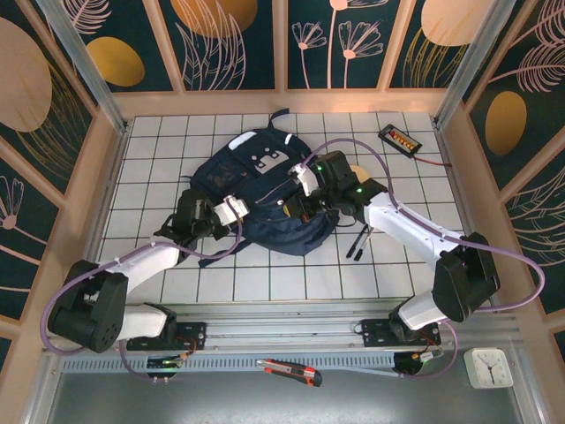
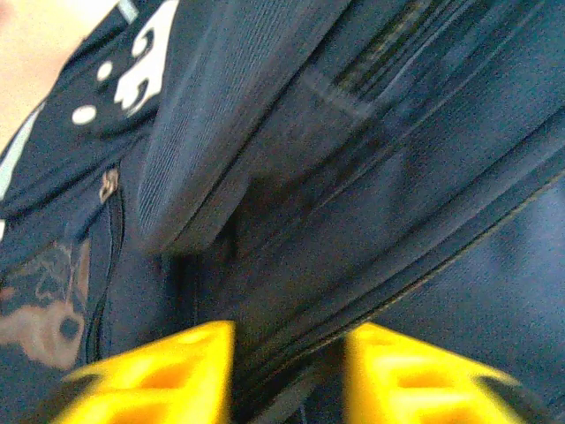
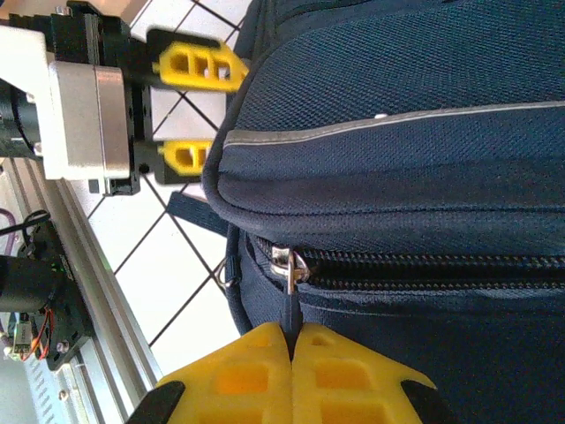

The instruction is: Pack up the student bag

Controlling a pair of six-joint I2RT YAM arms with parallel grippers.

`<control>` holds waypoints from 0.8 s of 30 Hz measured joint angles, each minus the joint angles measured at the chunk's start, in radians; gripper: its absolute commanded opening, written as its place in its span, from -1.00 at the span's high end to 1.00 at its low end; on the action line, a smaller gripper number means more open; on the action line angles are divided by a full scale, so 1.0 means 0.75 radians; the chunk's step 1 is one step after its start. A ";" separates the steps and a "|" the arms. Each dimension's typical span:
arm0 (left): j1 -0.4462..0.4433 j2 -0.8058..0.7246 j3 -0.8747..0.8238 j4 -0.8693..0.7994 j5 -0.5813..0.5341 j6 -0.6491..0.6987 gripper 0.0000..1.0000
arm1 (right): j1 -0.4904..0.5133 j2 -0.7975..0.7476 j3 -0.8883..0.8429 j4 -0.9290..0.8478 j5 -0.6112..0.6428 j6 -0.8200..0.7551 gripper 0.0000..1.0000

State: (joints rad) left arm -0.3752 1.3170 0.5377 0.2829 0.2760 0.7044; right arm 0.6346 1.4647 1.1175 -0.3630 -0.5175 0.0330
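Right gripper [image 3: 291,353] clenched on the student bag [image 1: 256,190] zip pull [image 3: 287,305] mid-counter; left gripper [image 2: 287,371] released, straddling a seam.

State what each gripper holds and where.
Right gripper: shut on the student bag's zip pull. Left gripper: astride the bag's edge fabric; hold cannot be told.

White gridded tabletop [image 1: 159,150], teal floral wall panels [image 1: 234,40], wooden frame [image 1: 279,44]

student bag [image 1: 256,199] blocks centre, pens [image 1: 359,241] beside
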 measured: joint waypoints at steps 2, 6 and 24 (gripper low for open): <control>-0.002 0.002 0.001 0.002 0.006 -0.001 1.00 | 0.000 0.000 0.000 0.003 0.001 0.005 1.00; -0.002 0.002 0.001 -0.001 0.011 -0.014 1.00 | 0.004 0.000 0.003 0.004 0.008 0.003 1.00; 0.006 0.010 0.025 -0.057 0.036 -0.152 1.00 | 0.163 0.117 0.105 -0.042 0.030 0.063 1.00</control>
State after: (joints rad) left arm -0.3710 1.3247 0.5564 0.2401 0.3031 0.5903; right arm 0.7567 1.5528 1.1961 -0.3943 -0.4950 0.0799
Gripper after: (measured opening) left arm 0.061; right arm 0.052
